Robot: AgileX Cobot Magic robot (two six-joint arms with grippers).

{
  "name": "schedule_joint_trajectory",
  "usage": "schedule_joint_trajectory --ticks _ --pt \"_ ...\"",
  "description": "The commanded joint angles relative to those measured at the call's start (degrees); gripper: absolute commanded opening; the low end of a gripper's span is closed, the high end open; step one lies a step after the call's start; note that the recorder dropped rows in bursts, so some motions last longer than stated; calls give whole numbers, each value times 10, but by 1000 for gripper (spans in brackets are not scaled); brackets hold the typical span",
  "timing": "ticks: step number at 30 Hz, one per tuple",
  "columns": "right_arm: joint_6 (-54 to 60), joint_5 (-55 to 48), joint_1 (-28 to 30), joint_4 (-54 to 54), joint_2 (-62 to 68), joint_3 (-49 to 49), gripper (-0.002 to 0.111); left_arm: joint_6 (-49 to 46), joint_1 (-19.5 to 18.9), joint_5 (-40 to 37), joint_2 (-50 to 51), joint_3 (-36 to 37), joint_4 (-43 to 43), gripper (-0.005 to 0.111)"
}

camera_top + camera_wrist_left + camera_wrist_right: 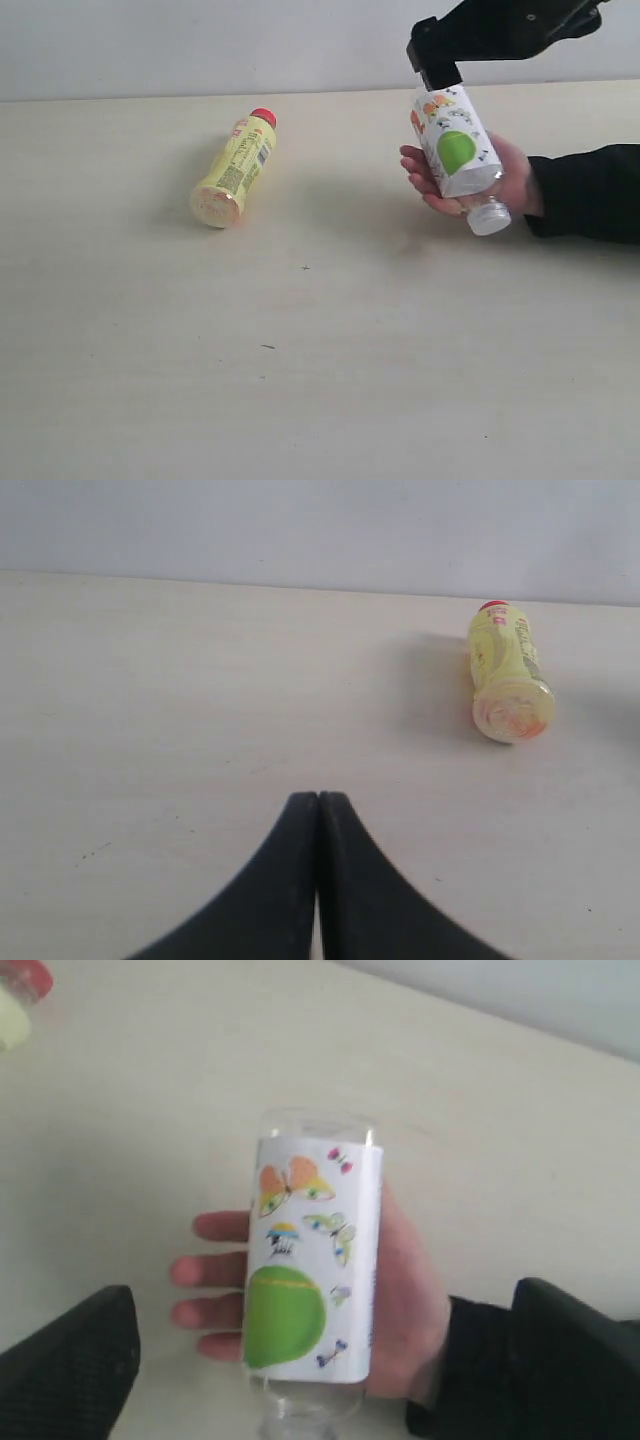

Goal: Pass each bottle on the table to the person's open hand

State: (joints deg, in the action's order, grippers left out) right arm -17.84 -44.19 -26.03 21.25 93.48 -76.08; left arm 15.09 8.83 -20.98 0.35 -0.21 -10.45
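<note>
Left gripper [318,880] closed | right gripper [322,1300] spread, clear of butterfly-label bottle [458,145] on hand [515,185] | yellow bottle [235,170] apart

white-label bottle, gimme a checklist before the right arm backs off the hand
1. Right jaws clear of the white-label bottle: ok, wide open on either side.
2. Bottle resting on the person's hand: ok, across the palm, cap end overhanging.
3. Fingers closed round it: not ok, they lie open.
4. Yellow bottle free for pickup: ok, on its side on the table, apart from the hand.
5. Left jaws open for it: not ok, shut.
</note>
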Motion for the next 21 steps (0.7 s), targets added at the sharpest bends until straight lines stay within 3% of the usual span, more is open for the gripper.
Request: schedule_joint_trajectory --ticks 1,5,13,21 --pt "76 -66 1 -89 -43 5 88 -1 3 3 -4 2 0 2" --pt "122 -13 1 -173 -85 63 74 -1 3 3 -4 2 0 2" --pt "108 198 1 -197 -226 274 2 -1 3 3 -4 2 0 2" --pt "108 383 1 -213 -438 491 0 -1 3 3 -4 2 0 2"
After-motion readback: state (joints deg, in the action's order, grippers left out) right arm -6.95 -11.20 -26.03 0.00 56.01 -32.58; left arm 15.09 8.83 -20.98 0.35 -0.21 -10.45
